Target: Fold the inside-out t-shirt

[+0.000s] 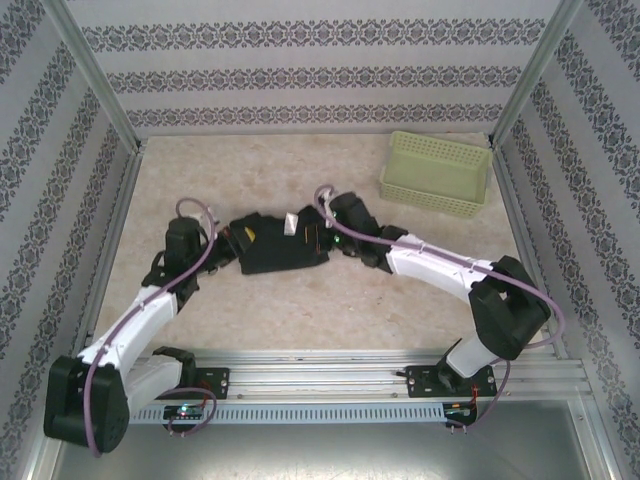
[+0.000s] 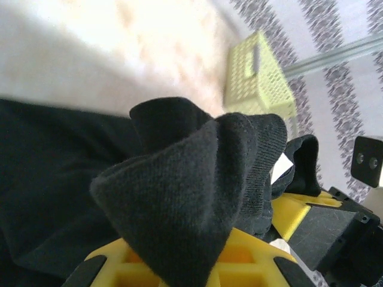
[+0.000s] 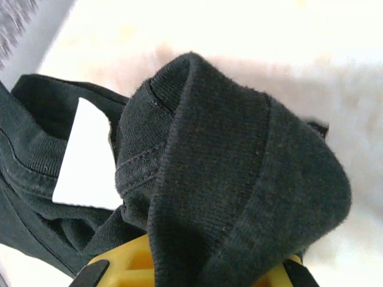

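Where the inside-out t-shirt point(image 1: 283, 247) is: held up off the table, stretched between the two grippers over mid-table, its white tag point(image 1: 290, 224) showing at the far edge, well apart from the green basket point(image 1: 436, 176) at far right.
Long axis: running left to right, spanning the gap between the two grippers.
Left gripper point(image 1: 228, 240): biting the shirt's left end, jaws pinching tight on a fold of black knit that is peaking above the yellow fingers point(image 2: 251, 251).
Right gripper point(image 1: 320, 238): biting the right end beside the tag, jaws likewise clamping a ribbed hem.
Nearer arm: neither; each is touching its own end.
Left arm pose: reaching far and rightward, wrist angling in high.
Right arm pose: elbow bending at right, forearm sweeping leftward to the cloth.
Coming move, as judged: laying the stretched cloth down on the table and letting go is looking necessary.
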